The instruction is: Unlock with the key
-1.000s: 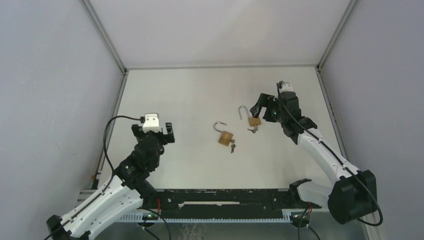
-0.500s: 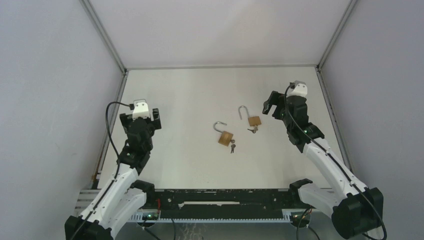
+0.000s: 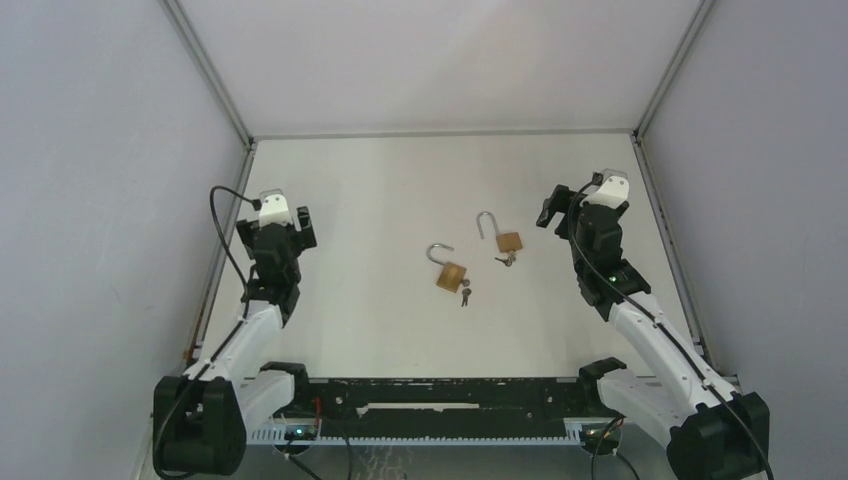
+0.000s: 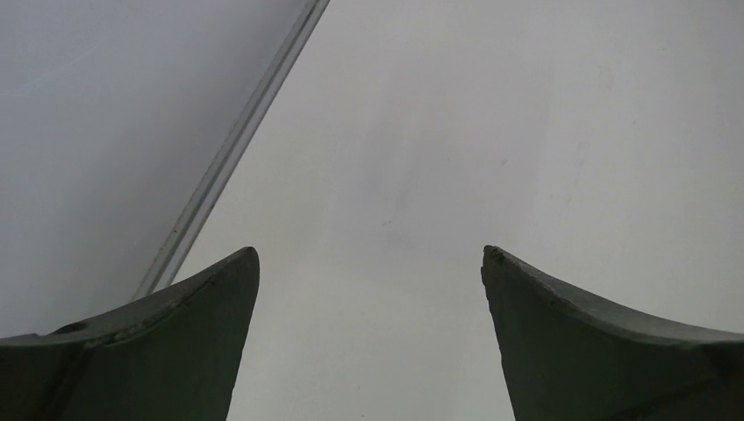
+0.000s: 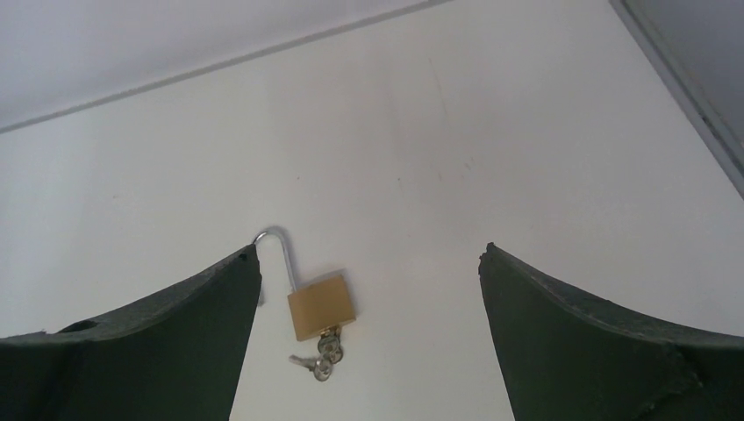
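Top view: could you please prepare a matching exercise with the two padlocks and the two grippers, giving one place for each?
Things:
1. left padlock
2. right padlock
3. left gripper
4. right gripper

Places:
A. near the right wall
B. mid-table, nearer the arm bases
C. near the left wall
D. mid-table, farther from the arm bases

Pairs: 1-B, 2-D, 3-C, 4-A.

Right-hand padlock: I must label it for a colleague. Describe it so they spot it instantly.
On the white table, two open brass padlocks lie mid-table. Yours is the padlock farther back, nearer the right gripper; its twin lies nearer the front edge.
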Controlling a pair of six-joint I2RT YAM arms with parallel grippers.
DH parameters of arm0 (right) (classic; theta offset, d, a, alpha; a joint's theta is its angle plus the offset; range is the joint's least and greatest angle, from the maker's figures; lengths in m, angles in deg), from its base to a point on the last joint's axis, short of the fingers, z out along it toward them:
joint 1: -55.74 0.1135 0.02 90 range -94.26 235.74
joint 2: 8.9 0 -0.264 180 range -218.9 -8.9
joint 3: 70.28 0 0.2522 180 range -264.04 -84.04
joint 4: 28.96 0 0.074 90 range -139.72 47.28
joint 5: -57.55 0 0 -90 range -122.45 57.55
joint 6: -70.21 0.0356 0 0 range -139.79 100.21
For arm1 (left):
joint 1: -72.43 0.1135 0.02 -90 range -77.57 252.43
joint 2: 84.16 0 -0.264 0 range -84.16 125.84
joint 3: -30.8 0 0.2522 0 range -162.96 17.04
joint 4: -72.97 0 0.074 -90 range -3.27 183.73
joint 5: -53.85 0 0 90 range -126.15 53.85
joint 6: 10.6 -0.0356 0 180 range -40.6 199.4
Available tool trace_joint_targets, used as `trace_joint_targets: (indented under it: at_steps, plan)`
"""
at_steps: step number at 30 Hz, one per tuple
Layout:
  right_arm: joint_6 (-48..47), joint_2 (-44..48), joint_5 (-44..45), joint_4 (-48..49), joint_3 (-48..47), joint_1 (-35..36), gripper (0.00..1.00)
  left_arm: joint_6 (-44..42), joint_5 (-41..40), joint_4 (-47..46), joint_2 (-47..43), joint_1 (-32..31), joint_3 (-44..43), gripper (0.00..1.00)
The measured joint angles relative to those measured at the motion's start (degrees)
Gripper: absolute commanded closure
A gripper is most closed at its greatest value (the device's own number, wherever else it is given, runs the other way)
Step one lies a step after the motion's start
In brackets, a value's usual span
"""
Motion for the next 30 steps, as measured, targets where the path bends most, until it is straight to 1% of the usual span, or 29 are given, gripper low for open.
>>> trace_joint_targets:
  at_steps: [5, 11, 16, 22, 30]
  plan:
    - [-0.87, 0.04, 2.34, 1.60, 0.31, -0.02, 0.01, 1.16, 2.23, -5.75, 4.04, 2.78, 2.58, 0.00]
    - [-4.90, -0.04, 3.69, 6.58, 4.63, -0.94, 0.00, 2.03, 4.63, -12.66, 7.10, 4.28, 4.85, 0.00]
    - [-10.10, -1.22, 2.84, 14.78, 12.15, -2.40, 0.01, 2.10, 5.84, -18.60, 9.84, 4.42, 6.40, 0.00]
    - [-13.03, -1.88, -1.62, 28.15, 23.32, -5.49, 0.01, 2.10, 5.86, -25.16, 12.66, 4.44, 8.52, 0.00]
    - [-13.31, -9.38, -8.74, 42.69, 27.71, -11.28, 0.01, 2.10, 6.08, -32.70, 13.99, 4.44, 11.91, 0.00]
